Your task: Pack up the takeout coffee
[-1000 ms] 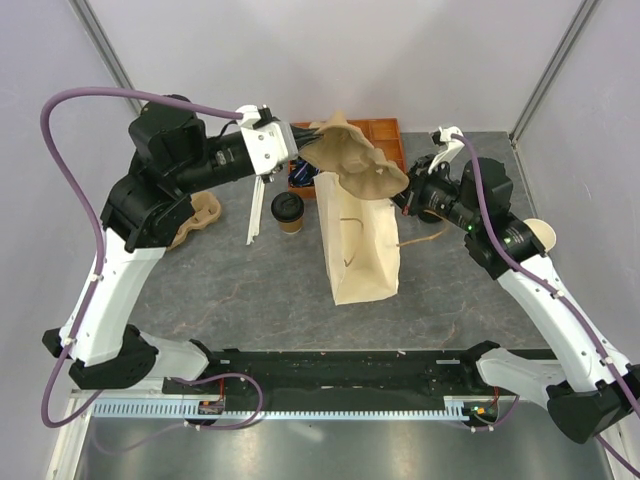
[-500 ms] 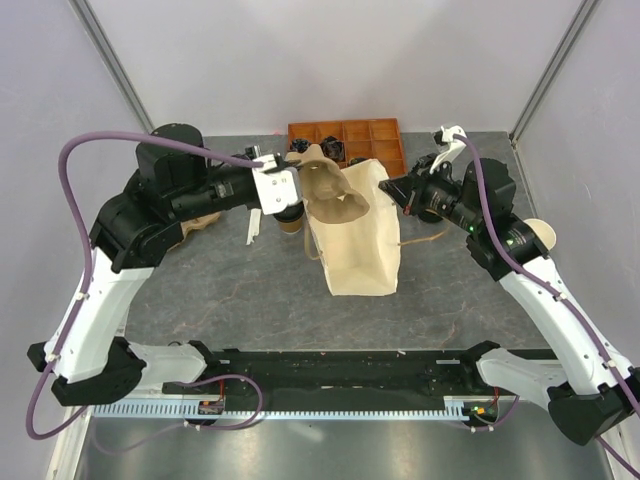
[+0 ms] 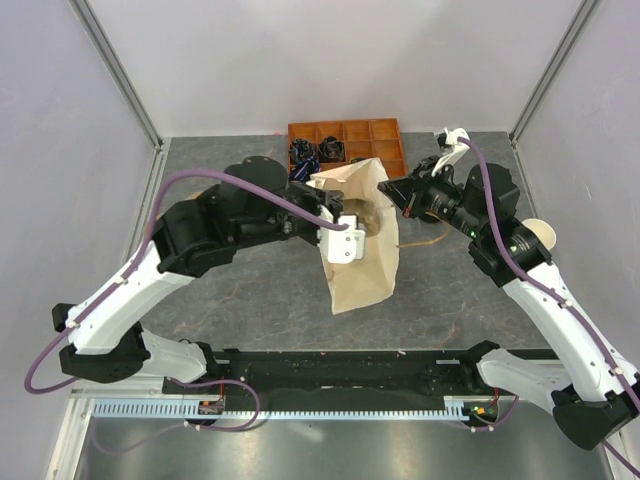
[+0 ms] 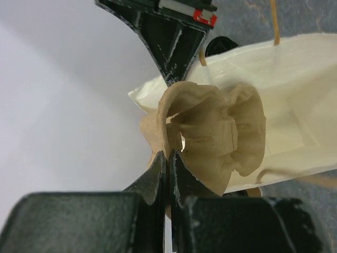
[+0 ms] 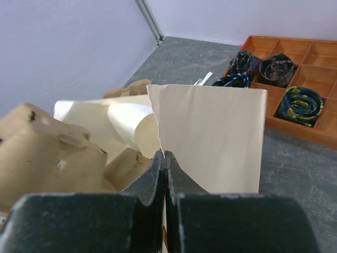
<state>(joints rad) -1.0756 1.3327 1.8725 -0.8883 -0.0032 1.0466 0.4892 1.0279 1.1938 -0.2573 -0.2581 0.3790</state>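
A cream paper bag [image 3: 362, 278] stands at the table's middle with its mouth turned up. My right gripper [image 3: 393, 190] is shut on the bag's upper rim [image 5: 210, 132], pinching the paper edge between its fingertips [image 5: 165, 156]. My left gripper [image 3: 352, 232] is shut on the rim of a brown moulded-pulp cup carrier [image 4: 216, 132] and holds it at the bag's mouth. From the right wrist the carrier [image 5: 42, 153] shows at the left, just inside the opening. The takeout coffee is hidden; my left arm covers the place beside the bag.
An orange compartment tray [image 3: 372, 132] with rolled ties stands at the back, just behind the bag. A lidless tan paper cup [image 3: 541, 236] sits at the right edge beside my right arm. Another brown pulp piece [image 5: 131, 87] lies left of the bag.
My left arm has swung right and forward, carrying the pulp carrier from above the bag down to its mouth. The lidded cup beside the bag is now covered by that arm. The right gripper kept its hold.
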